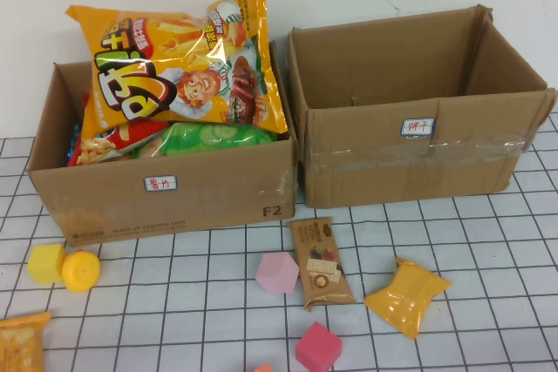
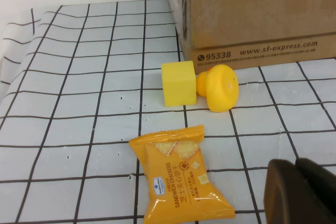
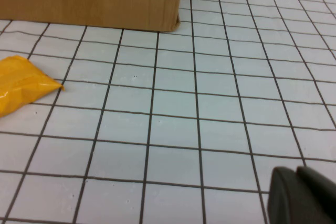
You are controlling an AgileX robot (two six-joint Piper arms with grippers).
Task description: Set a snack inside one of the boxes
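1. I am logging the small orange foil sandwich-cracker packet [image 2: 181, 174], lying flat on the grid-patterned bench [image 2: 79, 103], just in front of the yellow foam cube [image 2: 178, 83] and yellow rubber duck [image 2: 219, 87], near the left brown cardboard box [image 1: 166, 189], which is brimming with crisp bags.
2. I am judging it light, crinkly, slippery, its crackers fragile; I am favouring a gentle pinch across a crimped end.
3. Left claw [image 2: 302, 192]: hanging low beside the packet, holding nothing; fingers together.
4. Right claw [image 3: 302, 195]: hanging over bare bench, nothing held; fingers together too.
5. The right brown cardboard box [image 1: 418, 141] is sitting empty.
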